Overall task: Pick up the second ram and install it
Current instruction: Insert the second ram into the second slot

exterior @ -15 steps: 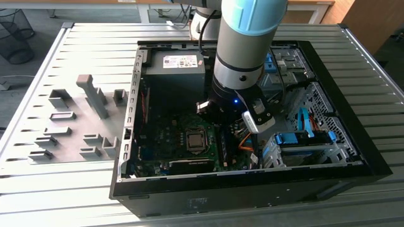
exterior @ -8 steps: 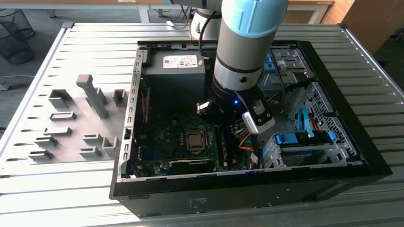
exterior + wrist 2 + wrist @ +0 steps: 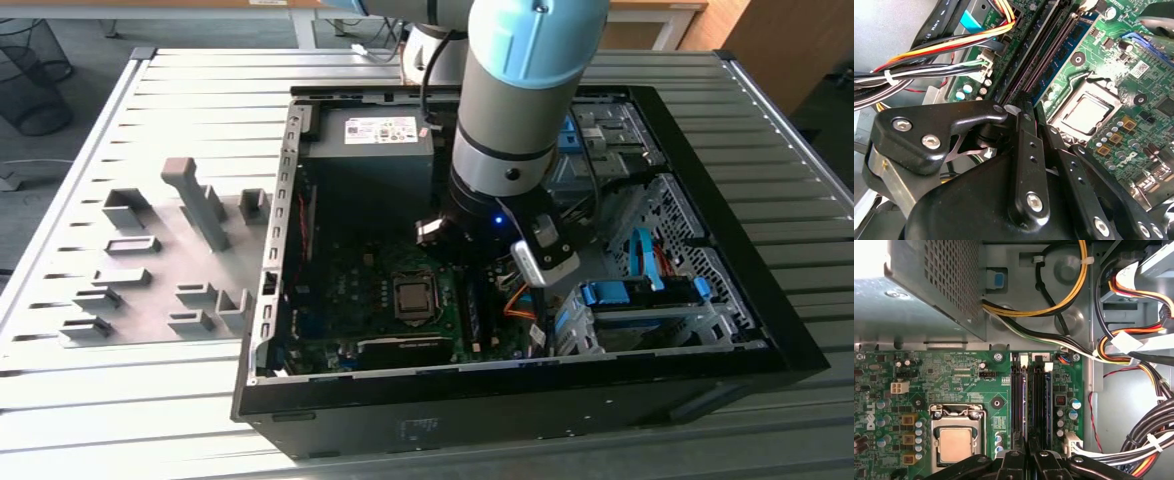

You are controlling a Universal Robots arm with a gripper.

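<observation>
Open computer case (image 3: pixel 747 330) on slatted metal table (image 3: pixel 200 400). Arm reaches down inside, gripper (image 3: pixel 1030 450) low over motherboard (image 3: pixel 954 385), at memory slots (image 3: pixel 1040 405) right of processor socket (image 3: pixel 955 440). Fingers (image 3: pixel 1029 150) pressed close together over slot line; cannot tell whether they pinch anything. Second ram (image 3: pixel 1066 50), blue-green, stands at slot beside 2 empty black ones. Grey fixture blocks (image 3: pixel 147 260) on table at exterior view's left.

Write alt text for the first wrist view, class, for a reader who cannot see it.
The gripper sits low over the black memory slots of a green motherboard. Beside the slots is the metal-capped processor socket; bundled cables and a grey power supply box lie beyond.
</observation>
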